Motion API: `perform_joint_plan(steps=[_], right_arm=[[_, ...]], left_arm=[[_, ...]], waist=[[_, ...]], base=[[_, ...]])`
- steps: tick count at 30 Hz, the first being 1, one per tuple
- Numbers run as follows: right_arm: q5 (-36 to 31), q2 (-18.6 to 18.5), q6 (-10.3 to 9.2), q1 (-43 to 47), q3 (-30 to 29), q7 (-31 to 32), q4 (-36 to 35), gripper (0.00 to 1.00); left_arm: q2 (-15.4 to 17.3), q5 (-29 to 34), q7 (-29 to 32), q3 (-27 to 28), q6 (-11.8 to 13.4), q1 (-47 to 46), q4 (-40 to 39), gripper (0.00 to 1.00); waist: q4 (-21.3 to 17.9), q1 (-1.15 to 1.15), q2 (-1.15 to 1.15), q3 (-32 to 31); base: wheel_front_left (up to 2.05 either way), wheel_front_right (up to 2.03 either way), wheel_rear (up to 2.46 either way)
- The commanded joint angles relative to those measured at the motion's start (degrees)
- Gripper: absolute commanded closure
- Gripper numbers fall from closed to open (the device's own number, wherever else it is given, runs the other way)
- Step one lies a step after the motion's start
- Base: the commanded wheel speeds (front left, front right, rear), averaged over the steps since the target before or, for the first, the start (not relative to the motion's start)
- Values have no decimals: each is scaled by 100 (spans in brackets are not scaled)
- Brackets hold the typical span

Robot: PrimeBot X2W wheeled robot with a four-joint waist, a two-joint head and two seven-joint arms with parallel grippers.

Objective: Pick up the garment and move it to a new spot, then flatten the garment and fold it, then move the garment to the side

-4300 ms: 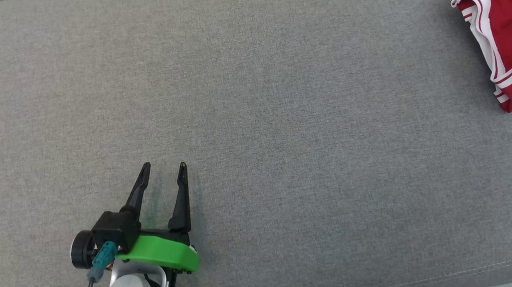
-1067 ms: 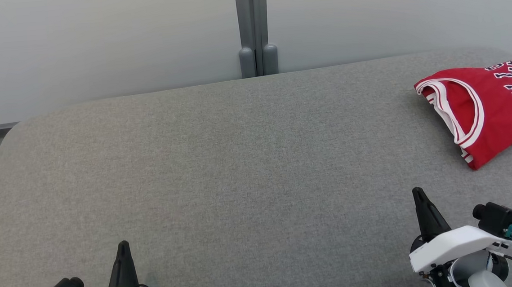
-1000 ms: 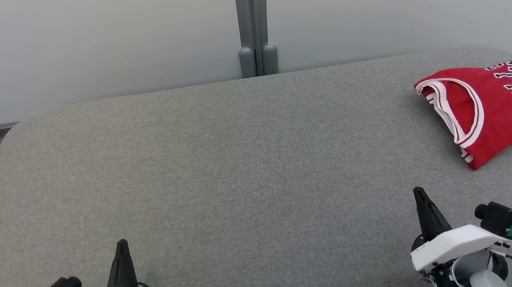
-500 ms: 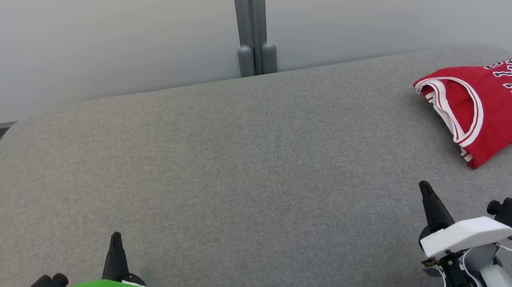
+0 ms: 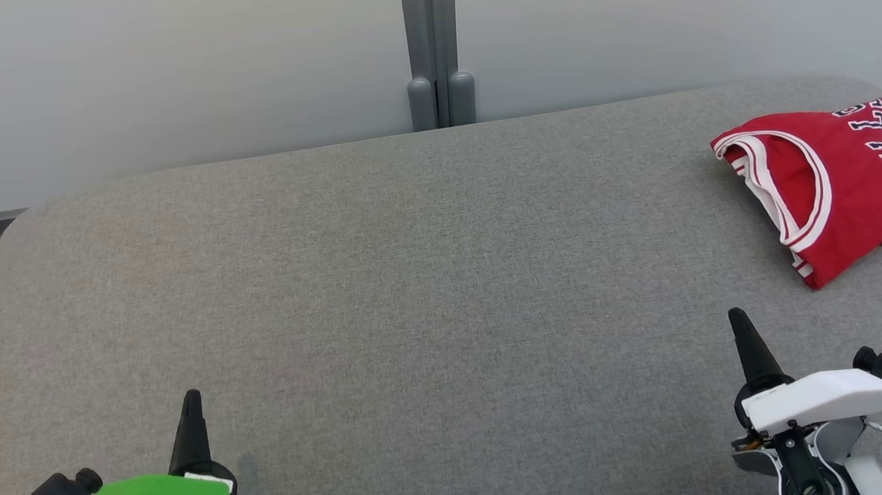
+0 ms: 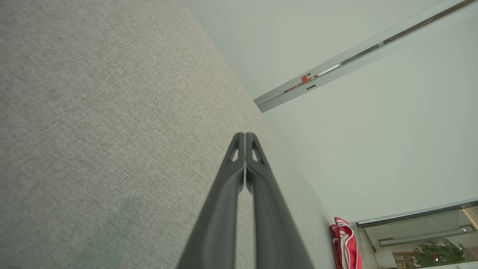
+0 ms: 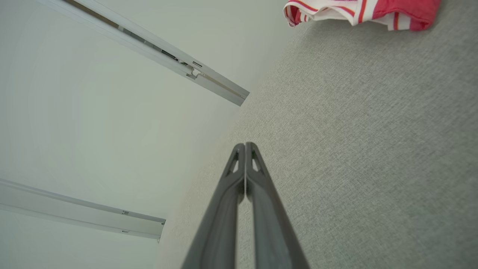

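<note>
Grey padded surface | red garment far right, ahead of right gripper | left gripper well apart | both closed, empty

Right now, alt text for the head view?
A folded red jersey with white trim lies at the far right of a grey padded surface, touched by neither gripper. The green-capped left gripper and white-capped right gripper sit shut at the bottom corners. A pale wall with a grey post stands behind.
</note>
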Motion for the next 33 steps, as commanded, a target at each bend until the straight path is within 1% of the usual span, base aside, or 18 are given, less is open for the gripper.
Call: perform_joint_plan(steps=[1, 18, 33], right_arm=[[170, -25, -3, -155, -34, 42, -86, 100], [1184, -28, -4, -178, -170, 310, -152, 100], [1941, -31, -3, -213, -267, 507, -200, 100]], left_arm=[[19, -161, 36, 52, -54, -152, -63, 100], [21, -1041, 304, 223, -162, -260, -87, 100], [23, -1698, 503, 350, -252, -338, -106, 100]], waist=[[-1, 0, 0, 2], [-20, 0, 0, 28], [-36, 0, 0, 50]], base=[[0, 0, 0], [0, 0, 0], [0, 0, 0]])
